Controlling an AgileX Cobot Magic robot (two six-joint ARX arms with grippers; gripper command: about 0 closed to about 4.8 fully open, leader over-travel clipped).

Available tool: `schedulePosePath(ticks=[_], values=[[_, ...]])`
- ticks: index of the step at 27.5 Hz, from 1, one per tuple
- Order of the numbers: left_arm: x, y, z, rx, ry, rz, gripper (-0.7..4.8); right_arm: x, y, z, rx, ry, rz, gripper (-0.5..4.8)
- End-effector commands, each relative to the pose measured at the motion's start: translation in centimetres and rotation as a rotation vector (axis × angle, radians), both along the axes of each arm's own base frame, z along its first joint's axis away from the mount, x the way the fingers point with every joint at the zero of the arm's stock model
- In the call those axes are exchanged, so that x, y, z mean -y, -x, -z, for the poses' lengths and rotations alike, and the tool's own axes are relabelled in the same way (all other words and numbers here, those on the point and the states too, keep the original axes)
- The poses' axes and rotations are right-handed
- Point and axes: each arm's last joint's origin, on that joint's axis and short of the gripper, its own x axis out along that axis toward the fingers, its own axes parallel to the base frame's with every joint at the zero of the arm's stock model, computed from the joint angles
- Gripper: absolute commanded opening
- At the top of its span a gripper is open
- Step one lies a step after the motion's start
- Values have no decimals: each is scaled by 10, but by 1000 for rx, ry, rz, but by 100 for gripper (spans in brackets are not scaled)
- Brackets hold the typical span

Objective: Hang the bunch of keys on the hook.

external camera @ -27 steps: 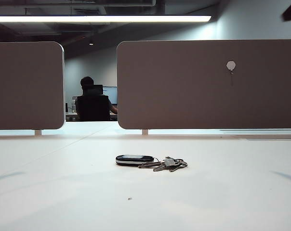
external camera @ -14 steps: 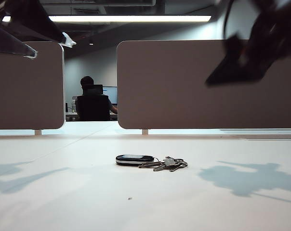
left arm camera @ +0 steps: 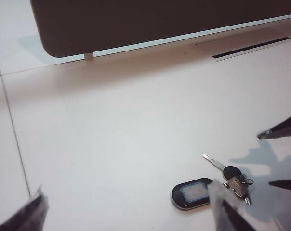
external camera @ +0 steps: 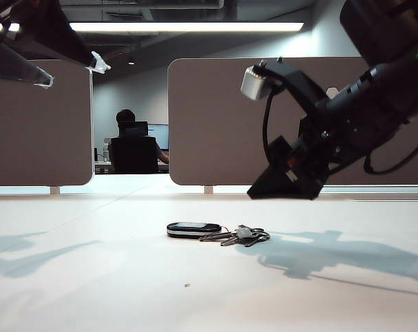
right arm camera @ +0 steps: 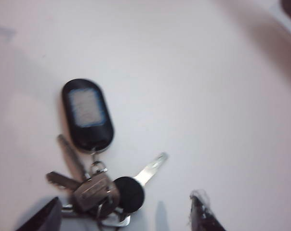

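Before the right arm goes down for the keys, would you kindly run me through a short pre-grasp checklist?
1. Bunch of keys lying free on the table: ok.
2. Right tool open, fingers either side of the key cluster in its wrist view: ok.
3. Right tool above the table, not touching the keys: ok.
4. Left tool open, high at the left, away from the keys: ok.
5. Hook on the brown panel visible: ok, just above the right arm.
6. Fob clear of the fingers: ok.
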Motion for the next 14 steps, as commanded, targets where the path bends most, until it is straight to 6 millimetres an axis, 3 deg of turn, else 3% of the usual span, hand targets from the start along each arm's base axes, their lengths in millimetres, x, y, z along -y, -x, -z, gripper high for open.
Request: schedulePosePath(ticks=[1,14], values=[[0,-1,-2,13,0,-6,479,-2,1,1,-15,12,-10,340],[0,-1,-2,13,-1,-12,479,-4,-2,24,-21,143,-82,324]])
